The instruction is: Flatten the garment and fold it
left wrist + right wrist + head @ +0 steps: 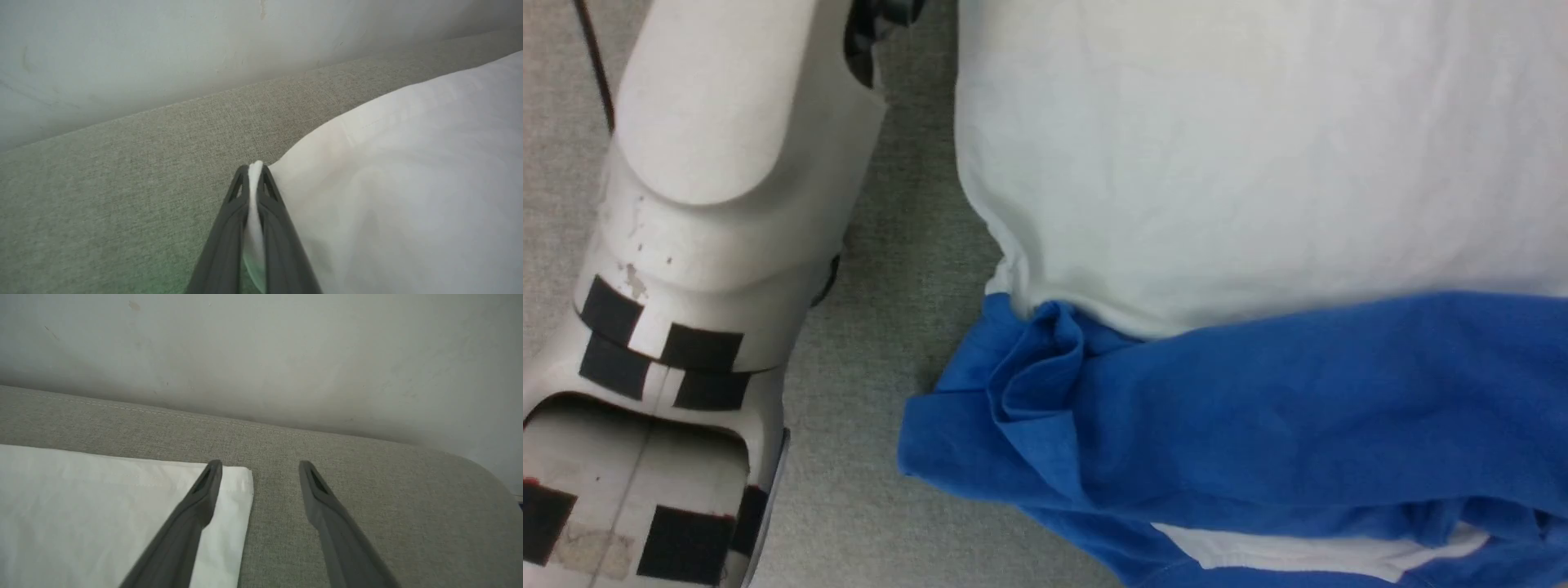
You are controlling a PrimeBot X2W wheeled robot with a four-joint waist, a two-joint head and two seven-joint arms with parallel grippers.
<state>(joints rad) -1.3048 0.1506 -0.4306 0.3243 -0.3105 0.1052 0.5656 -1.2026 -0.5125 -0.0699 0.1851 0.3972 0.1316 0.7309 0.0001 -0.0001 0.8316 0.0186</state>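
- Garment (1258,163): T-shirt with a white body that is smooth apart from shallow creases. In the head view a royal-blue band crosses below the white.
- Blue sleeve (1029,384): bunched into several folds at the left end of the blue band. A narrow white strip (1298,555) shows between blue layers near the bottom edge.
- Location of garment: lies on a grey woven upholstered surface (882,327), which meets a pale wall (122,49) at the far side.
- Left gripper (254,167): clenched on a fold of the garment's white cloth. The cloth is squeezed between the two dark fingers and peeks out at the tips. The rest of the white body billows to the right of the fingers in the left wrist view.
- Right gripper (260,464): released, with its fingers spread wide and nothing between them.
  - One finger lies over the hemmed white corner (243,482) of the garment.
  - The other finger is over bare grey surface, just beside that corner.
  - Whether the finger touches the cloth cannot be told.
- Pale forearm (703,204): at the left of the head view, marked with black squares. It stands over the grey surface beside the garment's left edge.
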